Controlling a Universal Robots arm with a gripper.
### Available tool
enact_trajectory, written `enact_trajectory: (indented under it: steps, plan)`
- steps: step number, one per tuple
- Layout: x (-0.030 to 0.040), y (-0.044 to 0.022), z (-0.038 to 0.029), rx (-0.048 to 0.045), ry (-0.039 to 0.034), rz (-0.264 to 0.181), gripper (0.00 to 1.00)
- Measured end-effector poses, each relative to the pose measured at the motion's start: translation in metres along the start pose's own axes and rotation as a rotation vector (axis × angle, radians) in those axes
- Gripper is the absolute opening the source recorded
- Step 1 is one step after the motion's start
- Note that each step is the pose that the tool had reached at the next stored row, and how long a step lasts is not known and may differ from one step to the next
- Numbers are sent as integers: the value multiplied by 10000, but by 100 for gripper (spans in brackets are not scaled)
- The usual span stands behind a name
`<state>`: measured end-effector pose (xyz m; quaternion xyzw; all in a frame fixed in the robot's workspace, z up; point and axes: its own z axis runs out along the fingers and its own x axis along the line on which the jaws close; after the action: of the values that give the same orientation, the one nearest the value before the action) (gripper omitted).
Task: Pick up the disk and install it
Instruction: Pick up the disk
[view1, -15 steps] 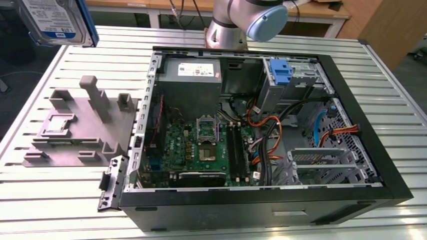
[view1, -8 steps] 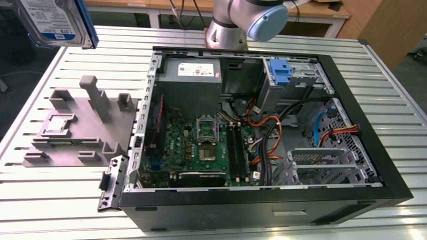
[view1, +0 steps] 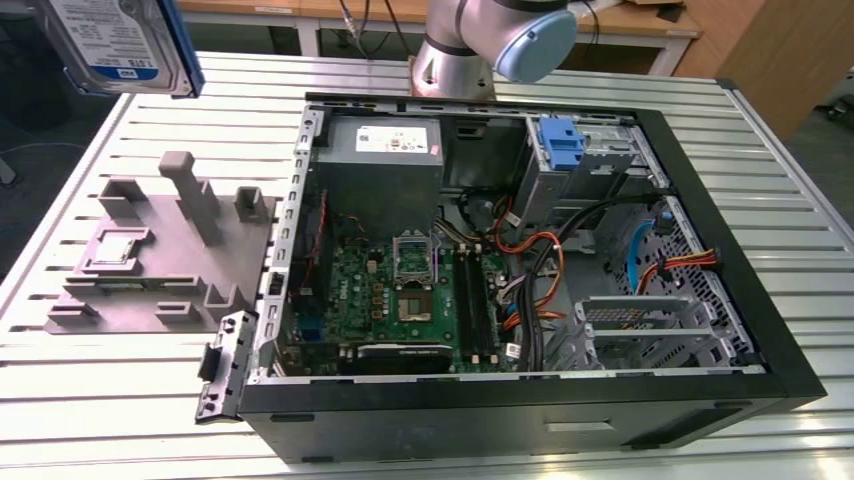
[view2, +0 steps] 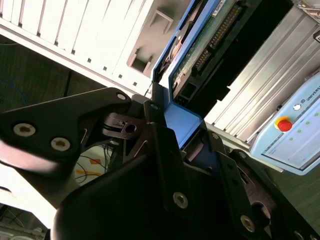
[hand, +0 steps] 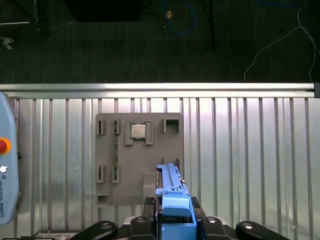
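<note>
The disk (view1: 120, 45), silver with a white-and-blue label and a blue carrier frame, hangs high in the air at the exterior view's far left, above the grey holder block (view1: 160, 255). In the first wrist view its blue carrier edge (hand: 172, 192) stands upright between the black fingers of my gripper (hand: 174, 210), which is shut on it. The second wrist view shows the disk's underside, with circuit board and connector (view2: 210, 45), clamped in the same gripper (view2: 172, 125). Below it lies the holder block (hand: 139, 157).
An open computer case (view1: 747, 330) lies on the slatted metal table, with a blue bracket (view1: 563, 145) on its drive bay at the far side. The arm's base (view1: 461, 55) stands behind the case. A teach pendant (hand: 7, 160) lies beside the holder block.
</note>
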<state>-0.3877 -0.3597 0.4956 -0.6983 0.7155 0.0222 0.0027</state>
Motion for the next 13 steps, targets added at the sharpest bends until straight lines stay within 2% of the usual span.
enact_trajectory:
  steps: [13]
  plan:
    - [-3,-146,-4,0,0,1,37]
